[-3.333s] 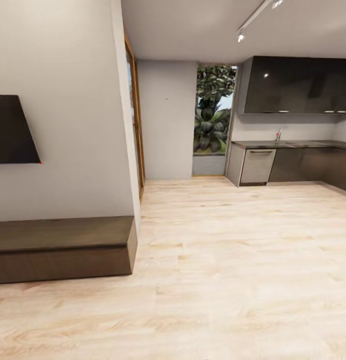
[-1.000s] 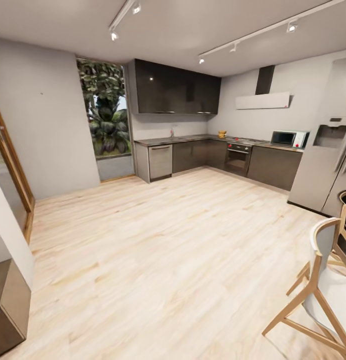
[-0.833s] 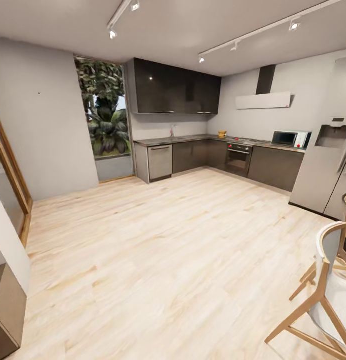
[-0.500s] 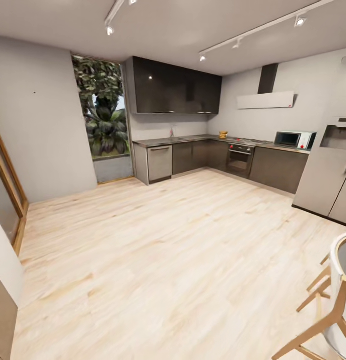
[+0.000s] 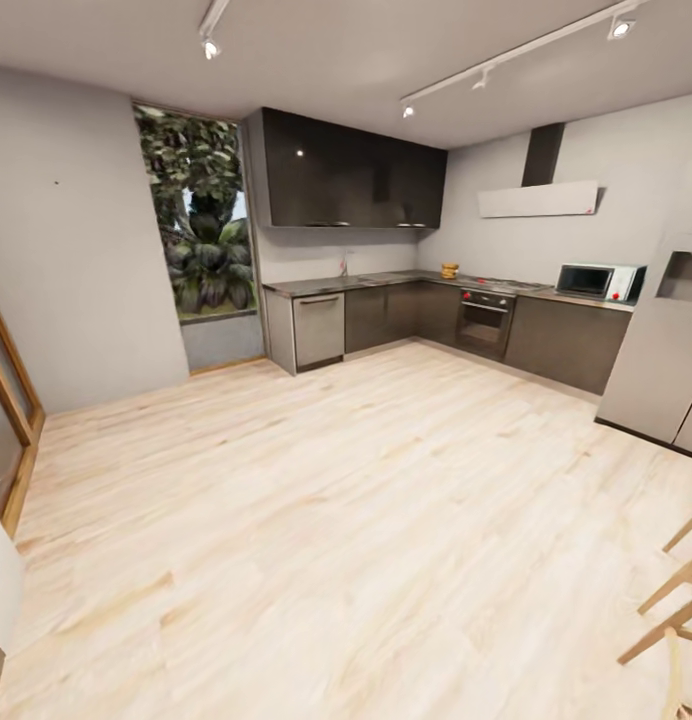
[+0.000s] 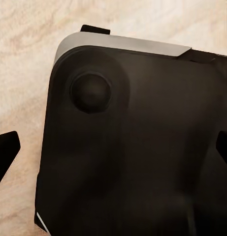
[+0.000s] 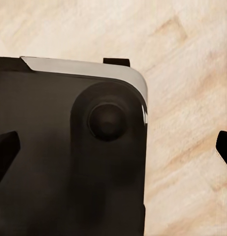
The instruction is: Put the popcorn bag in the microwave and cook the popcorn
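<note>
Across the room, the grey countertop (image 5: pixel 386 281) runs along dark cabinets. On it near the corner stands a small tan thing, probably the popcorn bag (image 5: pixel 449 270), too small to tell details. Farther right on the counter sits the pale microwave (image 5: pixel 598 281) with its dark door shut. In the left wrist view my left gripper (image 6: pixel 113 151) is open, dark fingertips (image 6: pixel 6 153) wide apart over my black base. The right wrist view shows my right gripper (image 7: pixel 114 150) open the same way, with nothing between its fingertips (image 7: pixel 5 152).
Light wood floor (image 5: pixel 346 500) stretches to the kitchen. A steel oven (image 5: pixel 484 322) sits under the counter and a tall grey fridge (image 5: pixel 666 345) stands at the right. Wooden chair legs (image 5: pixel 676 600) poke in at the lower right. A wooden door frame (image 5: pixel 11 410) is at the left.
The camera has turned from the hallway wall to the kitchen and moved closer; the chair and the left bench have slid toward the picture's edges. Nothing in the kitchen itself has moved.
</note>
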Controlling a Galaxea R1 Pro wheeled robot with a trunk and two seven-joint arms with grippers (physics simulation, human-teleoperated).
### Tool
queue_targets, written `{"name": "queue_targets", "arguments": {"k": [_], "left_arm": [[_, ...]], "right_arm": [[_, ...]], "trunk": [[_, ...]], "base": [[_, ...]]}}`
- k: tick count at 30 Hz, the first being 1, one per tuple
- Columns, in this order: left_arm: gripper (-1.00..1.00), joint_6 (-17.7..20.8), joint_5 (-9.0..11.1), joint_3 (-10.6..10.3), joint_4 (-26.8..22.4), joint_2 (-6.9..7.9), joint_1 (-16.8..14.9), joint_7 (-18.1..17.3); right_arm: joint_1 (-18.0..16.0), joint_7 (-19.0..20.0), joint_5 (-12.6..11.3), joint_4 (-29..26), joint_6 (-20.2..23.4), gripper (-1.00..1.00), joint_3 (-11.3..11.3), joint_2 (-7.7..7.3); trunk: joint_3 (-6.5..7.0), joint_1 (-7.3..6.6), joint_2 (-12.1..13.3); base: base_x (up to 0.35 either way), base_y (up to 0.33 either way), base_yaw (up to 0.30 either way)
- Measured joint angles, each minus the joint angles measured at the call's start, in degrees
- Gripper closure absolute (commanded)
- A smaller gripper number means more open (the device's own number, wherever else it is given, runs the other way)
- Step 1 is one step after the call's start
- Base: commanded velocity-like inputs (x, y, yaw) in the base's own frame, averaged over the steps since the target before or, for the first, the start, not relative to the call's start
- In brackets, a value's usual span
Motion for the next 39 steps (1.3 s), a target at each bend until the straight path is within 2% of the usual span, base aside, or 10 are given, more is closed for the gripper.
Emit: {"name": "queue_targets", "arguments": {"k": [11, 39], "left_arm": [[-1.00, 0.00, 0.01, 0.00, 0.00, 0.00, 0.01, 0.00], [-1.00, -0.07, -0.01, 0.00, 0.00, 0.00, 0.00, 0.00]], "right_arm": [[0.00, -0.01, -0.06, 0.00, -0.12, -1.00, -0.27, 0.46], [0.00, 0.07, 0.22, 0.00, -0.05, -1.00, 0.05, 0.28]], "trunk": [[0.00, 0.00, 0.00], [0.00, 0.00, 0.00]], "base": [[0.326, 0.000, 0.000], [0.326, 0.000, 0.000]]}}
